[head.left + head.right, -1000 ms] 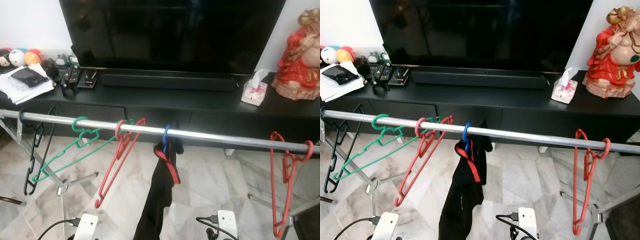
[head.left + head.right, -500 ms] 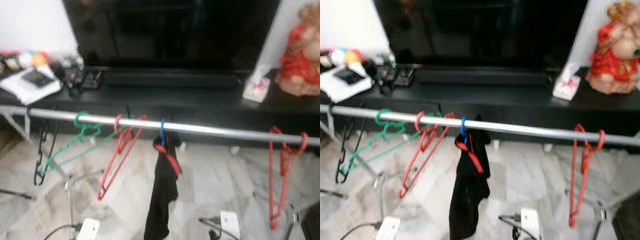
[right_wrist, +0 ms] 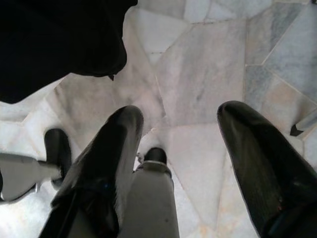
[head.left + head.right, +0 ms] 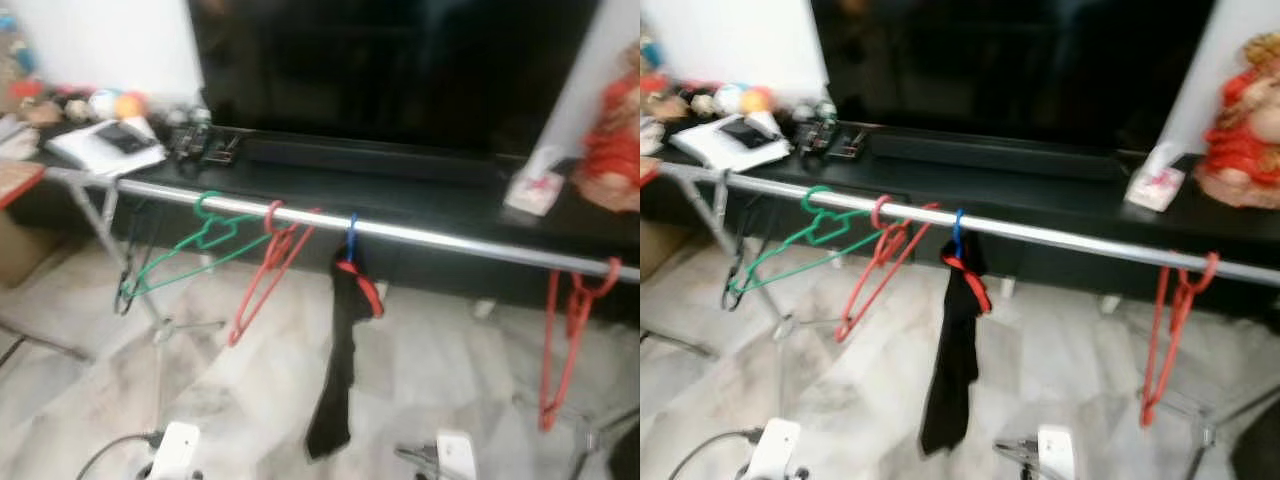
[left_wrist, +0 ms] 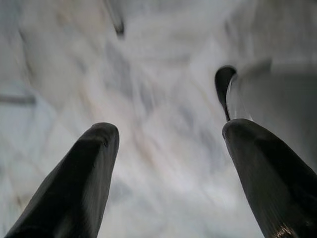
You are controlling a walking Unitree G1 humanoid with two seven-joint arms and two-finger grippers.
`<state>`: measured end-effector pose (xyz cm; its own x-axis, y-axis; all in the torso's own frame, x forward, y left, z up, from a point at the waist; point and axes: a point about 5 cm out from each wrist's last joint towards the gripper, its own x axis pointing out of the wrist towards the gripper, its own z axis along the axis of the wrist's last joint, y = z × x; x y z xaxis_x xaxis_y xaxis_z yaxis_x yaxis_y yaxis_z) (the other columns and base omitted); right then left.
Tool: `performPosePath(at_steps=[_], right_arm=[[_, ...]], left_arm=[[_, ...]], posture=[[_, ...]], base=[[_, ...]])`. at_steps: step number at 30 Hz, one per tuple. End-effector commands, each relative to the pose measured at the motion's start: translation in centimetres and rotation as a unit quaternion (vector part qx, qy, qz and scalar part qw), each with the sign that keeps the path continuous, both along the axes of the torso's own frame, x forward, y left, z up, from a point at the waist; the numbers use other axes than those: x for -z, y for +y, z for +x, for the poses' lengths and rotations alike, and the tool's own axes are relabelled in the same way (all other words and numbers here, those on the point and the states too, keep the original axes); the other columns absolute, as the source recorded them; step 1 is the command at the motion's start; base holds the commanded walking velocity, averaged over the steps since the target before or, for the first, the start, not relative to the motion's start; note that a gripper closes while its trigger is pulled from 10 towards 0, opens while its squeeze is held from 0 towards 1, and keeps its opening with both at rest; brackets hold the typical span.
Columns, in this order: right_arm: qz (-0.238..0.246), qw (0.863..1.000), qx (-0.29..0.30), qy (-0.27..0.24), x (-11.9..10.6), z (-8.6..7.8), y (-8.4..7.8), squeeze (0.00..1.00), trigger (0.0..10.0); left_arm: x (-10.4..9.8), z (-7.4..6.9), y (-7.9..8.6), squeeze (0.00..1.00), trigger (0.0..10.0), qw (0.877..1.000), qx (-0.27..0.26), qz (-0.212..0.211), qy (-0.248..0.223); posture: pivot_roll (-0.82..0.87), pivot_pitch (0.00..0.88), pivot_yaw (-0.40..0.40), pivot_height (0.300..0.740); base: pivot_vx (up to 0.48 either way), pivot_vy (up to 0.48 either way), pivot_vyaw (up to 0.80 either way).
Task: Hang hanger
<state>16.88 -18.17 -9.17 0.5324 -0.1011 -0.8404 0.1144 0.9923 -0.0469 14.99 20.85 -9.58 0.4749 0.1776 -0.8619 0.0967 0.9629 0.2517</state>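
Note:
A silver rail (image 4: pixel 450 240) runs across in front of me, blurred in both eye views. On it hang a black hanger (image 4: pixel 128 285) at the left, then a green hanger (image 4: pixel 195 245), a red hanger (image 4: pixel 268 268), a blue hanger (image 4: pixel 351 232) carrying a black garment (image 4: pixel 338 370), and another red hanger (image 4: pixel 566 335) at the far right. My left gripper (image 5: pixel 171 129) is open over the marble floor with nothing between its fingers. My right gripper (image 3: pixel 181 111) is also open and empty, low over the floor, with the black garment (image 3: pixel 59 39) just beyond it.
Behind the rail stand a black TV console (image 4: pixel 420 200) and a large TV (image 4: pixel 400 70), with papers and remotes (image 4: pixel 110 150) at the left and a tissue box (image 4: pixel 535 192) and red statue (image 4: pixel 615 140) at the right. The rack's legs (image 4: pixel 160 320) stand on the marble floor.
The whole picture has shifted and blurred: the camera has pulled back and turned left, so the rail looks farther off. The hangers keep their places on the rail.

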Motion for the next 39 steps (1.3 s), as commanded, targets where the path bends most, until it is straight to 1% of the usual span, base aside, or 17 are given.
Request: performPosePath(at_steps=[1,15,33,39], right_arm=[[0.007,1.0,0.003,0.005,0.15,-0.25,0.29,0.0,10.0],[0.008,1.0,0.003,0.005,0.13,-0.25,0.07,0.0,10.0],[0.008,1.0,-0.002,0.007,0.13,-0.32,-0.21,0.0,10.0],[-0.002,1.0,-0.016,0.007,0.08,-0.23,-0.29,0.0,10.0]], left_arm=[[-0.64,1.34,0.45,0.0,10.0,1.0,0.003,0.009,-0.021],[-0.59,1.37,0.15,0.0,10.0,1.0,0.001,0.006,-0.021],[-0.46,1.2,-0.31,0.0,10.0,1.0,-0.004,0.002,-0.024],[-0.45,1.2,-0.31,0.0,10.0,1.0,-0.003,0.003,-0.021]], posture=[[-0.11,0.0,-0.007,0.74],[-0.11,0.0,-0.018,0.74],[-0.11,0.006,-0.033,0.74],[-0.11,0.011,-0.036,0.74]], base=[[-0.262,0.0,0.0],[-0.292,0.0,0.0],[-0.24,0.0,0.0],[0.0,0.0,0.0]])
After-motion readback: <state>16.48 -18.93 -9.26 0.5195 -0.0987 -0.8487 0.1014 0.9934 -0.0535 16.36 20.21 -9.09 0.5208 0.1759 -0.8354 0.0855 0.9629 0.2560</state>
